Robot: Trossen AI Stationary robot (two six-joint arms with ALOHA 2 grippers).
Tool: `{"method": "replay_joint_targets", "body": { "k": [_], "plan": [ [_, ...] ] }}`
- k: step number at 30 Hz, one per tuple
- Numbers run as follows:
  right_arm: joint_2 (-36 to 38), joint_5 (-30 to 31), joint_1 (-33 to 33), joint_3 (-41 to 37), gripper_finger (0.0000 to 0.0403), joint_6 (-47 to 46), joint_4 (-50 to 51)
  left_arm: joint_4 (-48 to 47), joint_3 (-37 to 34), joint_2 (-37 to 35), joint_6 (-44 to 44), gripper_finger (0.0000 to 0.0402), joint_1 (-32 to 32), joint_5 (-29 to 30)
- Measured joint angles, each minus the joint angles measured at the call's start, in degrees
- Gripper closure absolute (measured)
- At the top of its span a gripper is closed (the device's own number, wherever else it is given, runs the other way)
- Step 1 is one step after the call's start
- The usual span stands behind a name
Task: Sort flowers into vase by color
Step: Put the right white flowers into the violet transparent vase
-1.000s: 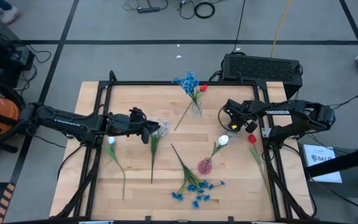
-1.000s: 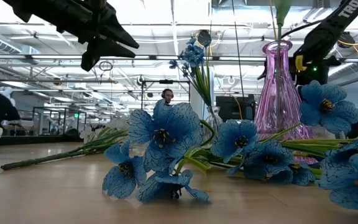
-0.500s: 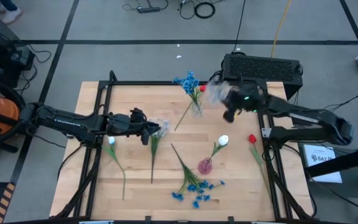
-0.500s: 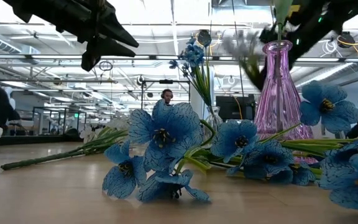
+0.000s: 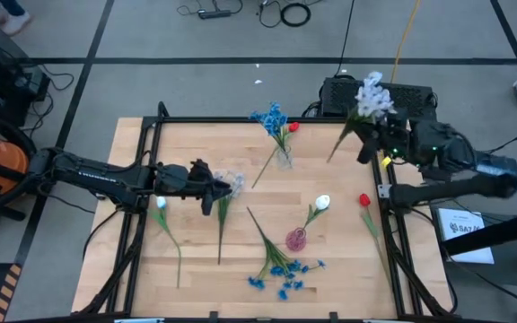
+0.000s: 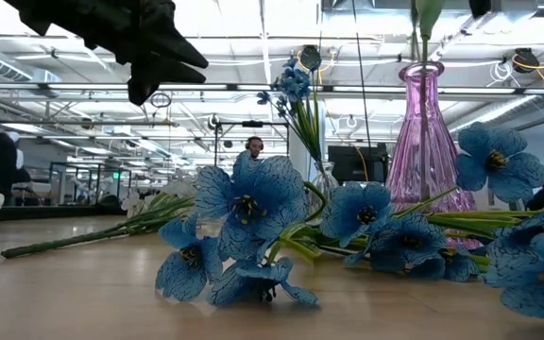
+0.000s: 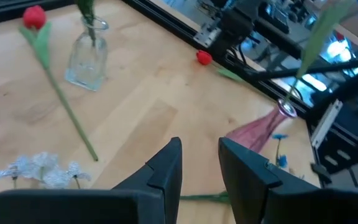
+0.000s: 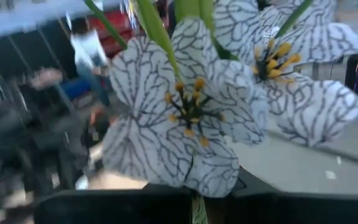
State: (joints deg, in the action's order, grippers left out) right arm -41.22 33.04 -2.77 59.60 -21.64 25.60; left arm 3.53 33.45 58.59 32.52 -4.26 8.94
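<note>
My right gripper (image 5: 366,136) is raised over the table's far right corner, shut on a pale lavender-white flower (image 5: 372,93) whose veined blooms (image 8: 185,112) fill the right wrist view. My left gripper (image 5: 212,190) hovers open at the table's left middle, beside a second pale cluster (image 5: 232,184) lying flat. A clear vase (image 5: 284,158) holds a blue cluster (image 5: 269,117), and a red tulip (image 5: 293,127) lies beside it. A pink vase (image 5: 296,240) holds a white tulip (image 5: 322,203). Another blue cluster (image 5: 285,274), a white tulip (image 5: 161,204) and another red tulip (image 5: 363,200) lie on the table. My right gripper holds the pale flower by its green stem (image 5: 357,124), just below the blooms. The flower is lifted clear and tilted, with the blooms toward the far edge and the free stem end (image 5: 334,151) slanting down over the table. The blooms hide the fingers in the wrist view.
A black frame (image 5: 240,120) runs along the table's edges. A black box (image 5: 402,93) sits past the far right corner, under the raised flower. In the low view the blue blooms (image 6: 253,212) and the pink vase (image 6: 423,132) stand close in front; people show in the room behind.
My right gripper has swung from beside the white tulip at the table's right middle toward the far right corner and up, carrying the pale flower clear of the table. The arm has left the low view almost wholly.
</note>
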Motion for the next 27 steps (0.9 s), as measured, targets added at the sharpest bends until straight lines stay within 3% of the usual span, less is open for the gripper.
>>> {"method": "replay_joint_targets", "body": {
  "k": [3,9,15,19,23,27],
  "plan": [
    [-5.85,8.36,7.84,4.01,0.0402,4.68,-6.27,0.0,0.0,0.0,-0.4,0.0291,0.01,-0.94],
    [-20.49,16.86,17.25,15.14,0.0402,10.28,-11.89,-0.15,0.0,0.0,-0.42,0.0291,0.05,-1.13],
    [-31.81,19.99,23.78,27.3,0.0403,9.83,-12.23,-2.01,0.02,0.0,-0.4,0.0291,0.05,-1.38],
    [-35.93,27.49,29.72,29.52,0.0403,5.78,-11.43,-5.92,0.02,0.0,-0.29,0.0291,0.05,-1.38],
    [-37.62,38.57,36.55,29.67,0.0403,-5.86,-6.0,-7.52,0.02,0.0,-0.25,0.0291,0.05,-1.36],
    [-41.65,41.87,40.8,29.69,0.0403,-11.91,-5.44,-7.1,0.02,0.0,-0.25,0.0291,0.05,-1.36]
  ]
}}
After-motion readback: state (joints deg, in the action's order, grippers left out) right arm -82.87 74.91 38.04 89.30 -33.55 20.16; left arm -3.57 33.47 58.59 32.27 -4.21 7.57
